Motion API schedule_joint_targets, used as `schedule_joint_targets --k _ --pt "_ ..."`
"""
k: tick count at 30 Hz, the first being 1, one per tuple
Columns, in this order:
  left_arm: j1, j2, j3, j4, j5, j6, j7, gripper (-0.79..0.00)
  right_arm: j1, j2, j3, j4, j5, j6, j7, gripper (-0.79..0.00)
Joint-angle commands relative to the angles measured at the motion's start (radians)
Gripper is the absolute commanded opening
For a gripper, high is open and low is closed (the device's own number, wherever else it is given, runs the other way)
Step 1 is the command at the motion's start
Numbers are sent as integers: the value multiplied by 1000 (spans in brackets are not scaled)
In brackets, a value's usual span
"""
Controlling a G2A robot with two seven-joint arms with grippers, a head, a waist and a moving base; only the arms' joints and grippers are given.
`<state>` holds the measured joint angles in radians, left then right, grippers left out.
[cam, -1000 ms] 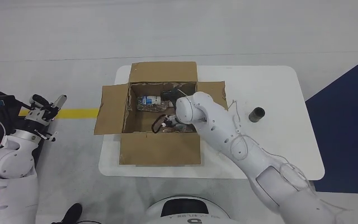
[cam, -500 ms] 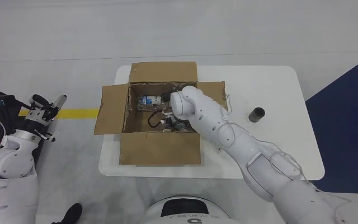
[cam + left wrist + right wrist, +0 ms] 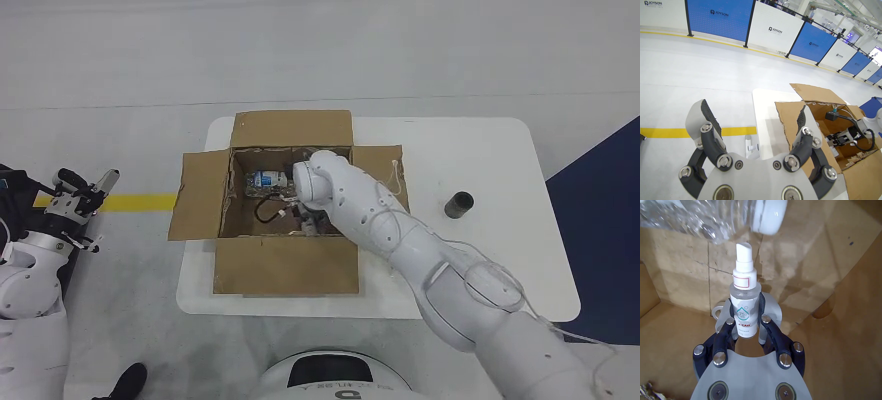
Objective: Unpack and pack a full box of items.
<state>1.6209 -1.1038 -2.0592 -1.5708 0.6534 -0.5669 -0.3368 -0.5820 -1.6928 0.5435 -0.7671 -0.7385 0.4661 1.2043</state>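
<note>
Right gripper [image 3: 746, 307], closed narrowly around a small clear alcohol spray bottle with a white pump top [image 3: 743, 285], has slid toward the left side of the open brown cardboard box [image 3: 285, 265] over the last second. The bottle is still inside the box, so lifting it out probably comes next. Left gripper [image 3: 753, 110] hangs wide open, holding nothing, beside the white table [image 3: 480, 180].

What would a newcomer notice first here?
The right gripper is shut on a small spray bottle inside the open cardboard box, with a clear bottle close by. The left gripper hangs open beside the table, where a dark can stands next to the box.
</note>
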Motion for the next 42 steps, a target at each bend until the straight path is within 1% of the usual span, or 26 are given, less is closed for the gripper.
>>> schedule_joint_targets --k 1,3,5,8,11,15,17,18,19,21,23,25,26,30,33,36,39,42 --pt "0 0 0 0 0 0 0 0 -8 0 10 -16 -6 9 -55 -785" --pt "0 0 0 0 0 0 0 0 -27 6 23 -45 -18 26 -103 -785" --pt "0 0 0 0 0 0 0 0 -57 19 41 -102 -40 41 -159 -785" --pt "0 0 0 0 0 0 0 0 -138 52 80 -243 -96 68 -246 -785" --pt "0 0 0 0 0 0 0 0 -264 100 134 -447 -198 97 -334 -785" --pt "0 0 0 0 0 0 0 0 -489 167 223 -739 -365 124 -472 -785" --pt "0 0 0 0 0 0 0 0 -608 191 268 -884 -427 120 -593 -785" --pt "0 0 0 0 0 0 0 0 -670 201 289 -948 -451 112 -672 -785" --pt "0 0 0 0 0 0 0 0 -730 209 313 -1010 -472 116 -777 -785" --pt "0 0 0 0 0 0 0 0 -852 219 348 -1091 -471 120 -1006 -785" --pt "0 0 0 0 0 0 0 0 -950 222 371 -1128 -440 96 -1237 -785" --pt "0 0 0 0 0 0 0 0 -1025 226 402 -1130 -391 32 -1426 -785" --pt "0 0 0 0 0 0 0 0 -1056 226 430 -1130 -357 33 -1512 -785" --pt "0 0 0 0 0 0 0 0 -1147 226 497 -1130 -256 -21 -1727 -785" --pt "0 0 0 0 0 0 0 0 -1228 226 529 -1123 -194 -89 -1897 -785" --pt "0 0 0 0 0 0 0 0 -1303 219 558 -1110 -105 -93 -2074 -785" --pt "0 0 0 0 0 0 0 0 -1353 208 585 -1104 4 -77 -2193 -785" --pt "0 0 0 0 0 0 0 0 -1389 200 627 -1100 106 -79 -2250 -785"
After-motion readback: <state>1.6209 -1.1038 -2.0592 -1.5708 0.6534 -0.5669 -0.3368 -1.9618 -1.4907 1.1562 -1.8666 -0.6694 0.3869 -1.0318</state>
